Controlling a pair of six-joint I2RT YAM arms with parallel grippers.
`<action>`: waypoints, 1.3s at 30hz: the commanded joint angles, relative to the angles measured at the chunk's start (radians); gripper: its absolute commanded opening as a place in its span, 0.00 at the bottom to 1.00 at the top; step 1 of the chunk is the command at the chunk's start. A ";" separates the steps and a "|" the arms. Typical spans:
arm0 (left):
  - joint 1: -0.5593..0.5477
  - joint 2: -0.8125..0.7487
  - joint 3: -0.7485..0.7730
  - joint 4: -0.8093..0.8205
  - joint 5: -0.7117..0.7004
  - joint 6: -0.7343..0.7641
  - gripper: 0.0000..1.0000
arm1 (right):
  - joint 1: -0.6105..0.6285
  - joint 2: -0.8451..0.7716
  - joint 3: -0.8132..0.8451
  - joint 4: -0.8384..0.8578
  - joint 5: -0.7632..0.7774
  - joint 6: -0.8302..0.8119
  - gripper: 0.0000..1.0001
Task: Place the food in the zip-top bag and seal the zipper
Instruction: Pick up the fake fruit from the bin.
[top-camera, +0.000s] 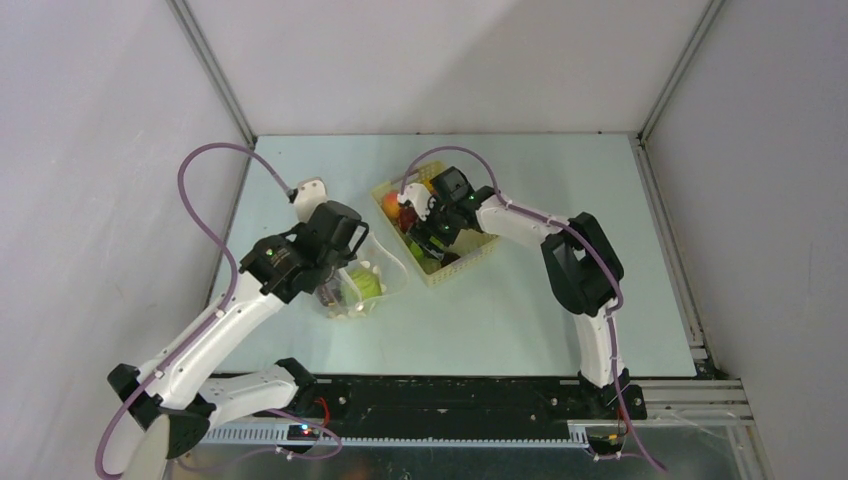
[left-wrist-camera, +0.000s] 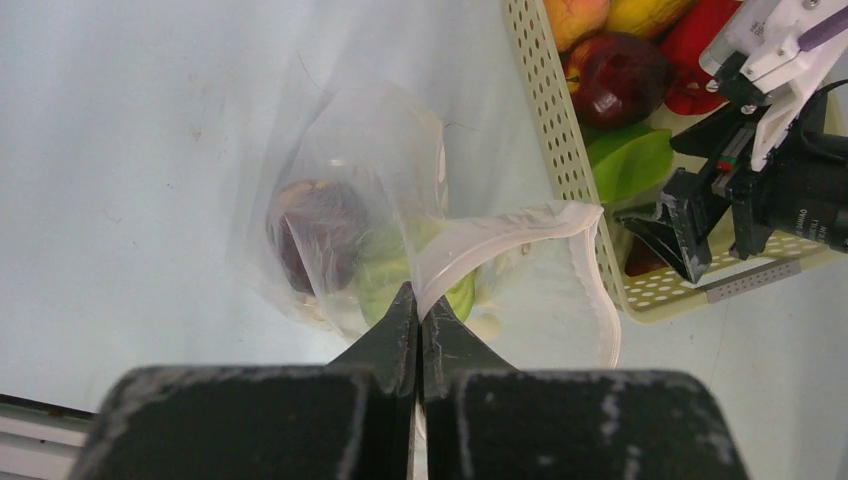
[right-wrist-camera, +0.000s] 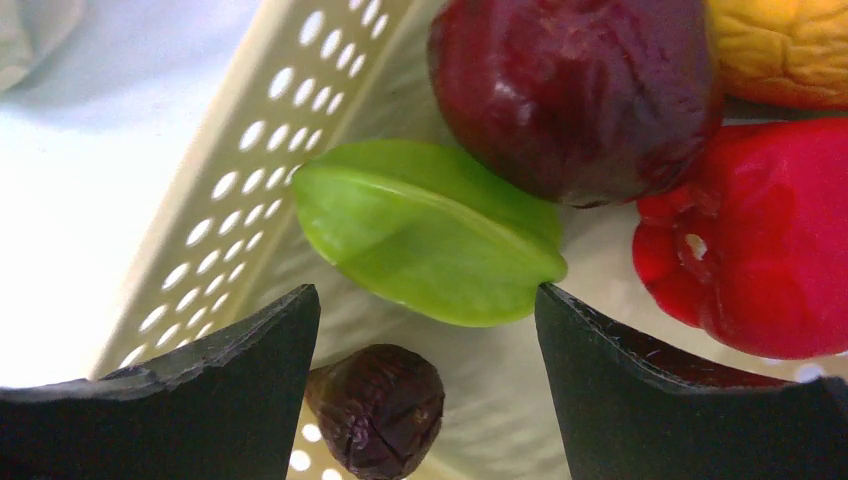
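Observation:
My left gripper is shut on the mouth edge of the clear zip-top bag, holding its zipper strip up and the mouth open. Inside the bag lie a dark red fruit and a pale green round one; the bag also shows in the top view. My right gripper is open inside the pale yellow basket, over a small dark brown fig-like fruit. Beside it lie a green star-shaped fruit, a dark red apple, a red pepper and a yellow fruit.
The basket stands mid-table, right of the bag. The right arm's gripper shows in the left wrist view, low in the basket. White walls enclose the table on three sides.

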 joint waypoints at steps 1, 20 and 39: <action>0.010 0.002 0.020 0.021 -0.012 0.002 0.00 | 0.020 -0.001 -0.041 0.143 0.139 0.016 0.83; 0.012 0.014 0.011 0.035 0.001 0.023 0.00 | 0.065 -0.108 -0.170 0.358 0.126 -0.179 0.93; 0.016 0.034 0.012 0.045 0.023 0.032 0.00 | 0.016 0.000 -0.082 0.238 -0.020 -0.214 0.88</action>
